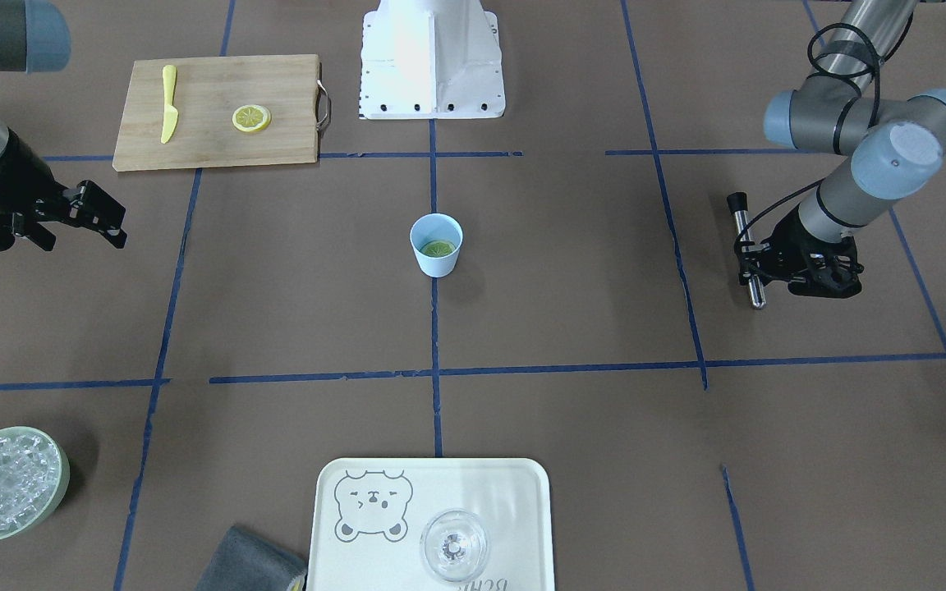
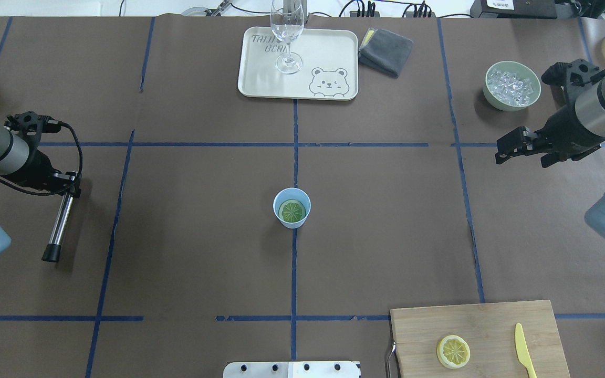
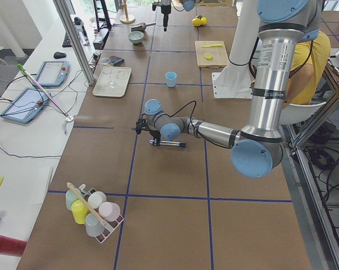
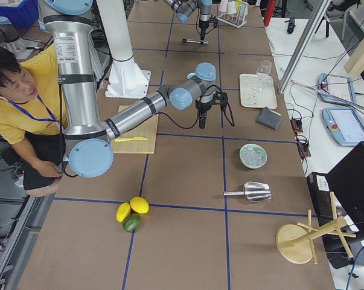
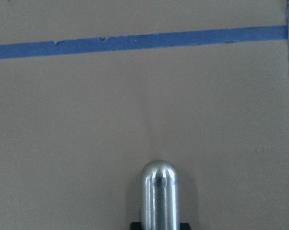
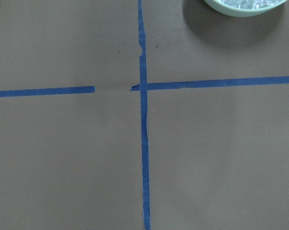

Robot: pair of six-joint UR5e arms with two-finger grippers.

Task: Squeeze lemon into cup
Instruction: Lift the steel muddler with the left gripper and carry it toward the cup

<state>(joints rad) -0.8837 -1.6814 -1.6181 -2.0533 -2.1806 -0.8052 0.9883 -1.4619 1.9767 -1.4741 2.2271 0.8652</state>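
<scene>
While the lemon (image 2: pixel 292 211) lies in the cup (image 2: pixel 292 193), the tray (image 2: pixel 260 79) shows a bear.

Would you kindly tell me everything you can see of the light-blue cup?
The cup is small, light blue, plain and handleless, tapering toward its base; it looks like matte plastic. It stands upright, mouth open, near the middle of the table, on a blue tape line. A lemon slice lies flat inside it, greenish in its shade. Nothing else touches it.
</scene>
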